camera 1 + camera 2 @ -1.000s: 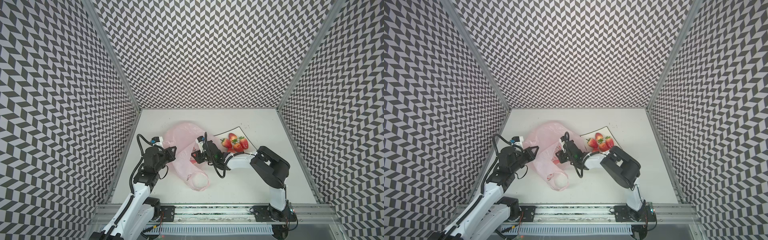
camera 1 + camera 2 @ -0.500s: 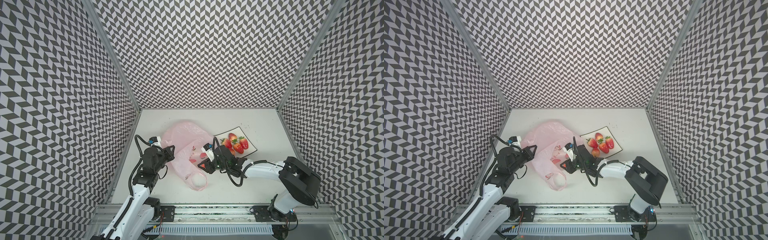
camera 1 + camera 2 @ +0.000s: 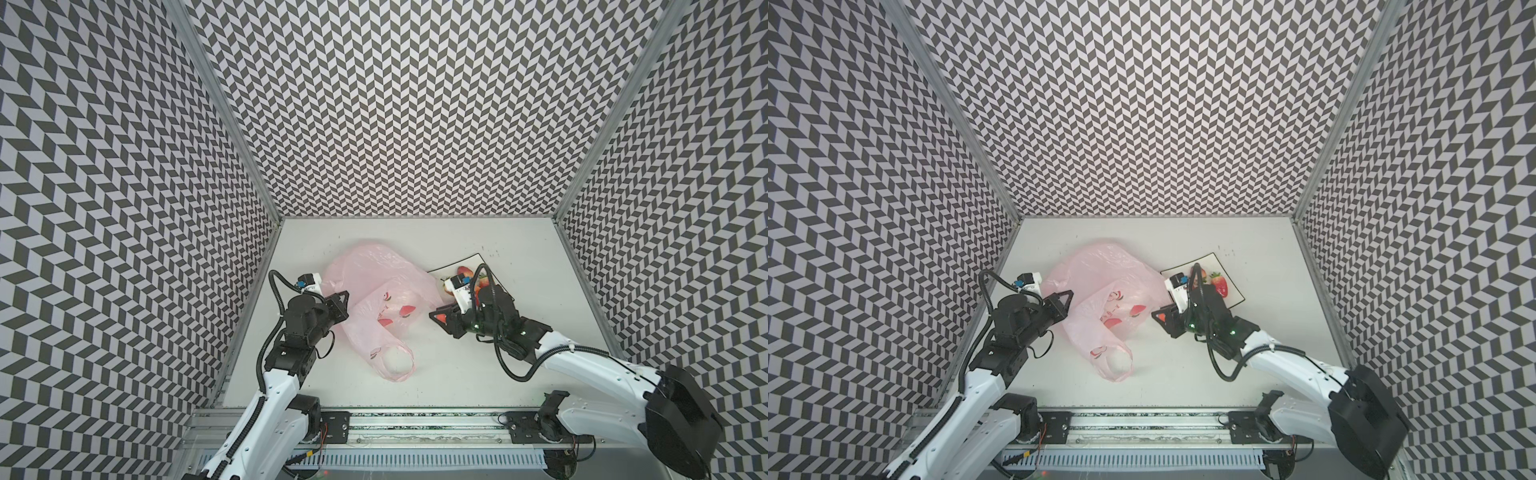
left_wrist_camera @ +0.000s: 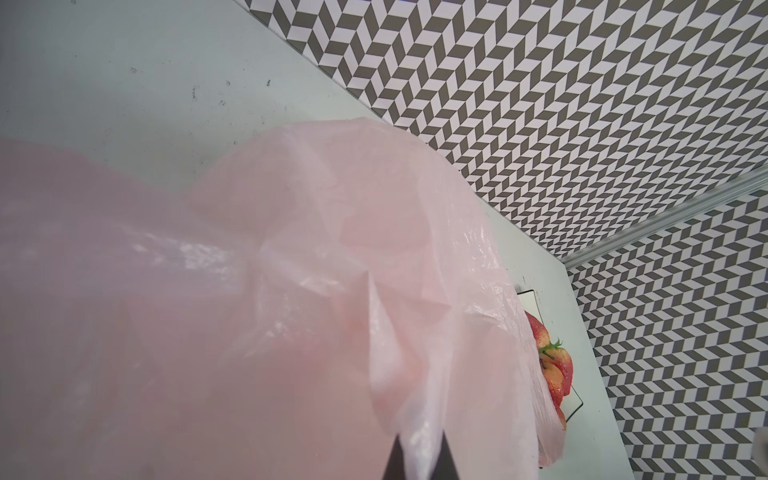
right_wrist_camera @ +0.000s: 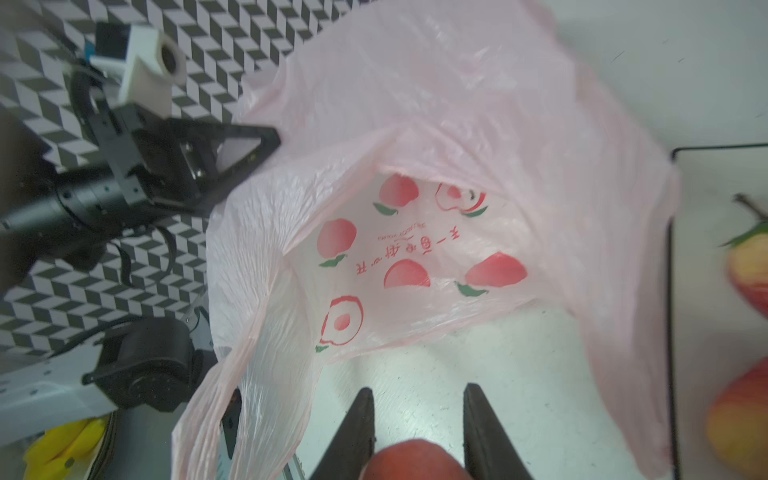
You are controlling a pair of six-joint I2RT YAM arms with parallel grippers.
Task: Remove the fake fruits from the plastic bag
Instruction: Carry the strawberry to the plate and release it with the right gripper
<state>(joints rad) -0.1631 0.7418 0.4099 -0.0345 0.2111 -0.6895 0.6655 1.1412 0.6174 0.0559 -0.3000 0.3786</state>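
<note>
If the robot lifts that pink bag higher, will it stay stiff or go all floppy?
Probably floppy: the plastic bag is thin, crinkled and sagging where the left gripper pinches it. It likely weighs little, since light shows through. Its loop handle would probably dangle.

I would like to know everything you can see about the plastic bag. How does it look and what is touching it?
The plastic bag is thin, crinkly, translucent pale pink, printed with red fruit pictures and red writing. It lies crumpled on the white table, left of the black-rimmed plate. One loop handle lies flat towards the front. The left gripper is shut on a fold of its film, lifting that edge so the mouth gapes. The right gripper is outside the mouth.
</note>
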